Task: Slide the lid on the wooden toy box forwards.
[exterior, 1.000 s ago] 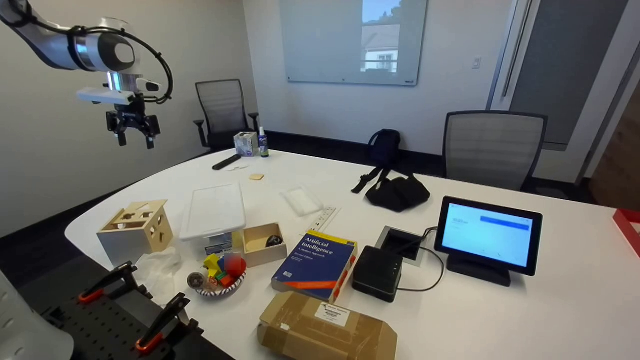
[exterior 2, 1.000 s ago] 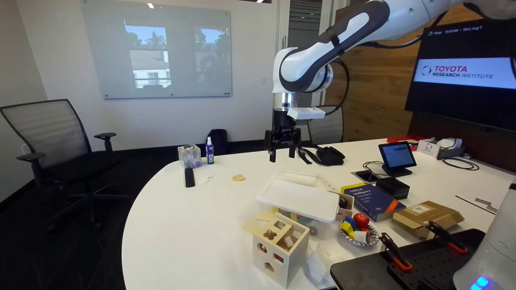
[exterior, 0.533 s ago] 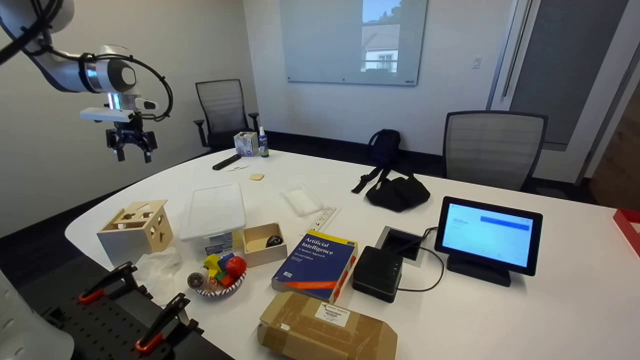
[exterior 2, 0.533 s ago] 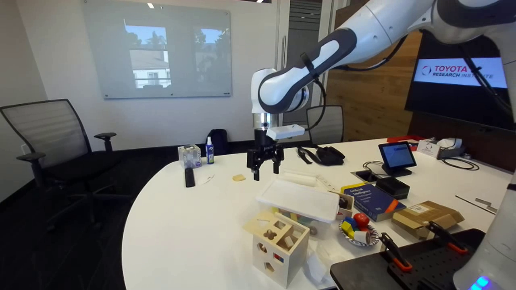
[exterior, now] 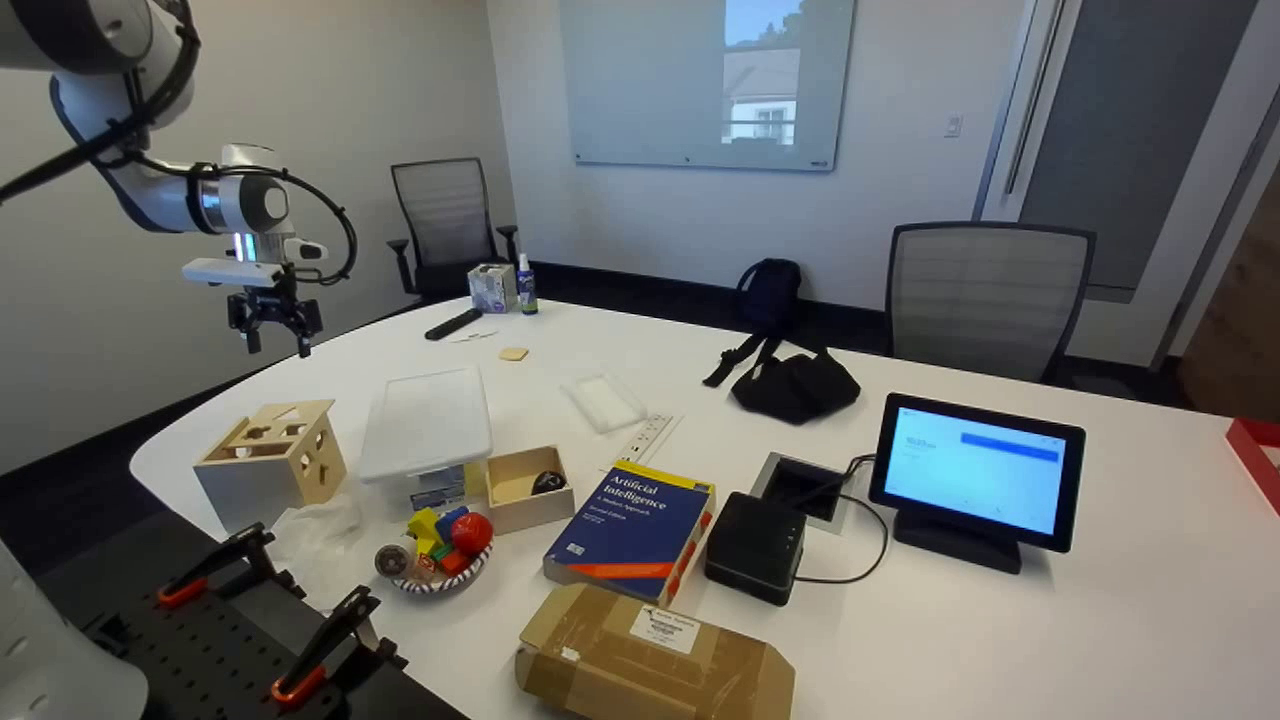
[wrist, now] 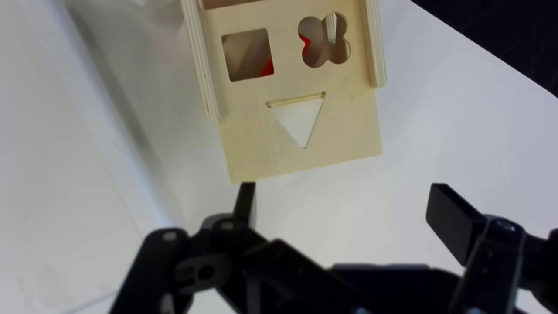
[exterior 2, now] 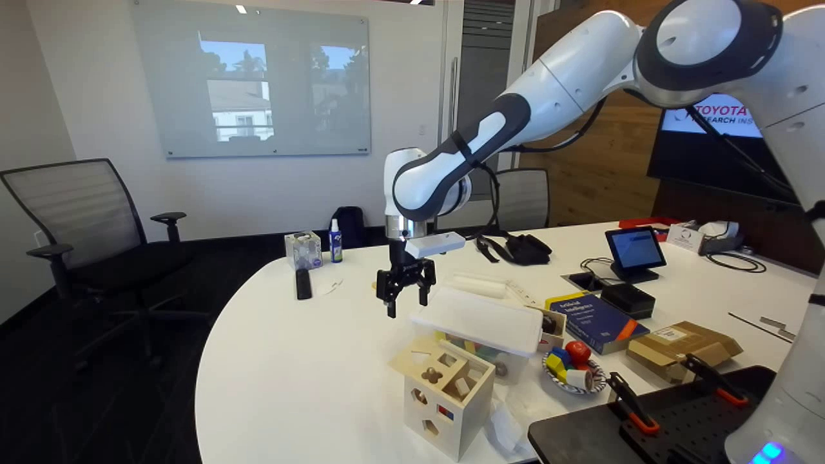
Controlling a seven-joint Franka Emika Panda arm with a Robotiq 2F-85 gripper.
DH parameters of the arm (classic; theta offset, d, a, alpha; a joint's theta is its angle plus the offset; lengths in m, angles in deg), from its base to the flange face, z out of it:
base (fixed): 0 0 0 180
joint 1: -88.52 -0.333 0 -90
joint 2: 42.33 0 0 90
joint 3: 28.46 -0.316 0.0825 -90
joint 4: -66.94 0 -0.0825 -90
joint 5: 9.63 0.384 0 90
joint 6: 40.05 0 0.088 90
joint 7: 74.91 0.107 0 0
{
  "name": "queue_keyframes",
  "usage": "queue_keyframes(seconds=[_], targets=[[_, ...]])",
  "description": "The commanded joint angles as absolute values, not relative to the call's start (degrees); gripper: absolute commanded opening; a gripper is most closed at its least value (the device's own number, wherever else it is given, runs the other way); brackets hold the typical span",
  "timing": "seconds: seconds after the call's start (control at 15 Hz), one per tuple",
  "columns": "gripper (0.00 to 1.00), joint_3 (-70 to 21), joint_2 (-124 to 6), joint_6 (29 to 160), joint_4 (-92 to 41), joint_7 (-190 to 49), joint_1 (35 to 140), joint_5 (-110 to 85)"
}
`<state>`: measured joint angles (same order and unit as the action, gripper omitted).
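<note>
blue textbook point(exterior: 625, 525) | brown cardboard box point(exterior: 650, 665) | spray bottle point(exterior: 527, 289) | striped bowl point(exterior: 442, 583)

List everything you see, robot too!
Table: 1, white, middle
Wooden toy box: 1, pale, table
Lid: 1, pale, partly off toy box
Tub: 1, whitish, near toy box
Bowl: 1, patterned, near tub
Blocks: several, multicoloured, bowl
Tray: 1, tan, beside tub
Book: 1, blue, table
Cardboard box: 1, brown, table
Gadget: 1, black, beside book
Screens: 2, black, table and wall
Bags: 2, dark, table and beyond
Remote: 1, black, table
Tissue box: 1, grey, table
Bottle: 1, blue, table
Other bits: several, mixed, table
Chairs: 2, grey, around table
Whiteboard: 1, pale, wall
Clamps: 2, black, board
Arm: 1, white, overhead
Pincer: 1, black, above table
</note>
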<state>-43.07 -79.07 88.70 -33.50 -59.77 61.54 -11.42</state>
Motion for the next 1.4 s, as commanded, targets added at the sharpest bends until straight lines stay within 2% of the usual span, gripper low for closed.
queue_keyframes(seconds=[0.0,1.33], targets=[[1.0,-41.6,-83.2,90.0,-29.8,-57.7,59.5,-11.6],[1.0,-39.3,-95.0,94.2,-20.3,-57.7,57.3,-11.4]])
